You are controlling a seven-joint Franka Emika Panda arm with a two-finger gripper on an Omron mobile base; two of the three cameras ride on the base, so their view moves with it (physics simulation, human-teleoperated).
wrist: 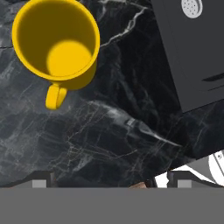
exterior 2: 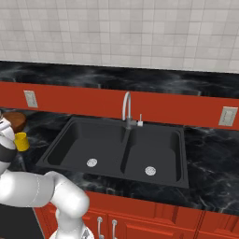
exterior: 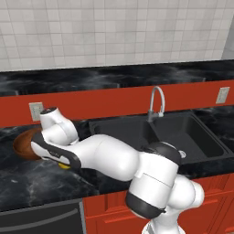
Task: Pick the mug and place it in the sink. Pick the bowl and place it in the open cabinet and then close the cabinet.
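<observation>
The gripper (wrist: pixel 109 183) points straight down at the black marble counter (wrist: pixel 109 131), its two dark fingertips (wrist: pixel 41 179) spread as wide as they go, one at each lower corner of the hand view, with nothing between them. It holds nothing and touches nothing.

The mug (wrist: pixel 57 41), small and bright yellow, stands upright on the counter ahead of the gripper and toward its left fingertip, well clear of both fingers. Its open mouth faces the camera and its handle points back toward the gripper.

Ahead and to the other side, a corner of the matte black sink (wrist: pixel 192 57) cuts into the hand view, with a round silver drain (wrist: pixel 191 8) at the edge.

From the left base view, the white arm bends low over the counter to the left of the sink (exterior: pixel 183 137), and the hand hides most of the mug (exterior: pixel 65 166), leaving a sliver of yellow beneath it. The brown wooden bowl (exterior: pixel 23 144) sits on the counter just beyond the hand, on the far side from the sink.

In the right base view, the mug (exterior 2: pixel 21 141) stands left of the sink (exterior 2: pixel 116 149), with the bowl (exterior 2: pixel 15 120) behind it. A curved silver faucet (exterior 2: pixel 127 109) rises at the back of the basin.
</observation>
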